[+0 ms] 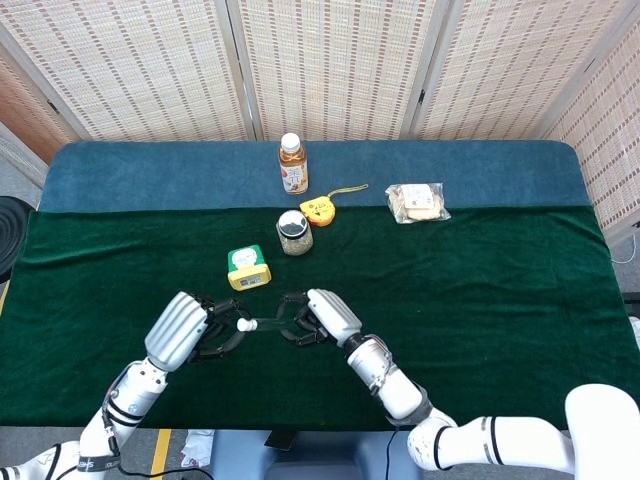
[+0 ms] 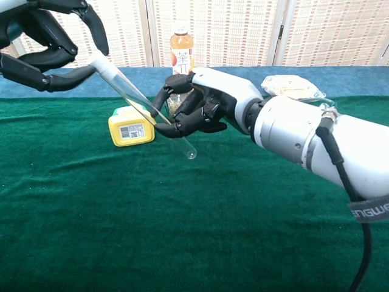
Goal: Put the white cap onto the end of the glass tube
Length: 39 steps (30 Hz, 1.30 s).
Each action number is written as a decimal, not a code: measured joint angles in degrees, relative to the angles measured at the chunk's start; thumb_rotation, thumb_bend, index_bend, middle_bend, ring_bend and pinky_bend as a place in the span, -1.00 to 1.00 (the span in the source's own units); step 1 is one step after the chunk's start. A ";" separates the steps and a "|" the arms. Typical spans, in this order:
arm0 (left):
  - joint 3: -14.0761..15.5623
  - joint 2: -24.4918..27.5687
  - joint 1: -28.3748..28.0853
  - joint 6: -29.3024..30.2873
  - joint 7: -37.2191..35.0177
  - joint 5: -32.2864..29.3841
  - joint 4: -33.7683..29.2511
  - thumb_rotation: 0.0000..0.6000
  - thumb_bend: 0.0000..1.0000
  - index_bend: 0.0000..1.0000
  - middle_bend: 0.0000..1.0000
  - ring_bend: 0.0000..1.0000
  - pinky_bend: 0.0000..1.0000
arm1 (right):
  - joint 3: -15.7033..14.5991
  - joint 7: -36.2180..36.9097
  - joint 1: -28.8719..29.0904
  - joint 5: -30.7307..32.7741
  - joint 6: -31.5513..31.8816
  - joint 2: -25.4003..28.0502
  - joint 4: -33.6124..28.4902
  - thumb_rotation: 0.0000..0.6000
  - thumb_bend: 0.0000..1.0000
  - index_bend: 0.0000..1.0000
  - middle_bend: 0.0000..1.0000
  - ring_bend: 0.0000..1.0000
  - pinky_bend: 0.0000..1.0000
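Observation:
A clear glass tube point(image 2: 146, 109) slants from upper left down to lower right above the green cloth. My right hand point(image 2: 197, 109) grips its lower half, and its rounded closed end point(image 2: 189, 153) sticks out below the fingers. The white cap point(image 2: 99, 61) sits at the tube's upper end, pinched by my left hand point(image 2: 45, 42). In the head view the white cap point(image 1: 243, 324) shows between my left hand point(image 1: 180, 330) and my right hand point(image 1: 318, 317), with the glass tube point(image 1: 266, 322) barely visible between them.
Behind the hands stand a yellow box point(image 2: 129, 126), a small dark-lidded jar point(image 1: 293, 232) and a tea bottle point(image 2: 180, 50). A yellow tape measure point(image 1: 319, 210) and a bagged snack point(image 1: 417, 202) lie further back at the far edge of the green cloth point(image 1: 480, 290).

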 measured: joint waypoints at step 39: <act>1.55 5.08 2.96 -0.93 -0.29 -5.64 2.86 1.00 -0.37 -1.00 -0.31 -0.62 -0.50 | -7.81 -21.56 -0.56 4.41 5.69 1.16 8.37 1.00 0.26 0.44 1.00 1.00 1.00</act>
